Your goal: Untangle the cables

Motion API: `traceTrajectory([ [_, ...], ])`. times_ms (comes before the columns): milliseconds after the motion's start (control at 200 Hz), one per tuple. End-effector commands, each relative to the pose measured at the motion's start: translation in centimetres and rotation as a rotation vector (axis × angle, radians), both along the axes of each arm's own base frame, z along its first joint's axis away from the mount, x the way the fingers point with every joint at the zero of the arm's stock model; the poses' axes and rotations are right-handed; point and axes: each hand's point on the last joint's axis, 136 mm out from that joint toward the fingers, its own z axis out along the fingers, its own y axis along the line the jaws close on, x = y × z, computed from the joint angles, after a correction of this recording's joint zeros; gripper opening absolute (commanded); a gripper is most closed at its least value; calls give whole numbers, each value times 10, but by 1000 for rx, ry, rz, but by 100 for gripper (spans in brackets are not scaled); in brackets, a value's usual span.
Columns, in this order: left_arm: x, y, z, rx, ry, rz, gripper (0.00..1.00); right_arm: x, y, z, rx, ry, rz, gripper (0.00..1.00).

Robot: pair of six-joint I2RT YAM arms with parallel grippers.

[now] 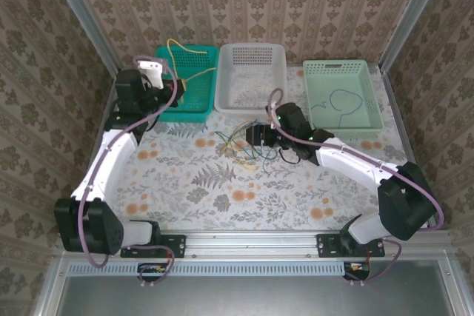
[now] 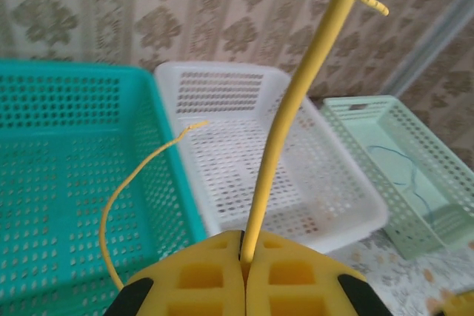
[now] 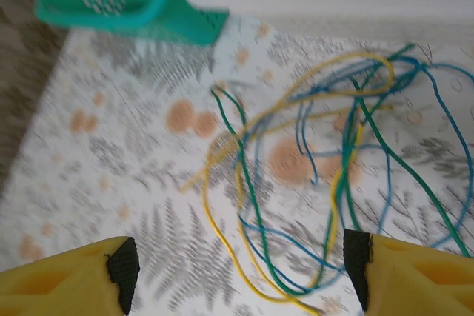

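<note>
1. table: the tangle lies near its middle, just in front of the white basket. the bare cloth around the tangle looks like good room for drawing a strand out sideways.
2. baskets: the teal basket has yellow cable held above it and the green basket has a blue cable, so sorting seems to go by colour.
3. left gripper: pressed together on a yellow cable and held above the teal basket. it is best lowered well inside the rim before letting go, so the springy strand does not flop out.
4. right gripper: spread wide, holding nothing, just above the tangle. it should probably pick one strand at a free end, not at a crossing, and pull slowly along its run.
5. counts: one table, three baskets, two grippers, one blue cable in the green basket, one tangle of yellow, green and blue strands. i cannot tell how many strands are in the tangle.
</note>
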Motion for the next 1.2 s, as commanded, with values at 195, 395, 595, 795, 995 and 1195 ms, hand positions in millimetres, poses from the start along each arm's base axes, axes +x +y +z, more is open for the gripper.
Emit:
traceTrajectory([
  [195, -63, -47, 37, -16, -308, -275, 3, 53, 50, 90, 511, 100, 37, 76],
  [395, -94, -60, 49, -23, -361, -343, 3, 79, 71, 114, 672, 24, 74, 79],
  [595, -112, -64, 65, -96, -397, -345, 3, 88, 84, 107, 710, 26, 78, 77],
  [795, -120, -71, 60, -108, -385, -340, 4, 88, 85, 131, 787, -63, 98, 77],
  [995, -121, -69, 60, -134, -383, -324, 4, 79, 91, 141, 792, -128, 140, 75],
  [1195, -121, -73, 60, -171, -366, -334, 4, 80, 95, 153, 808, -159, 162, 72],
])
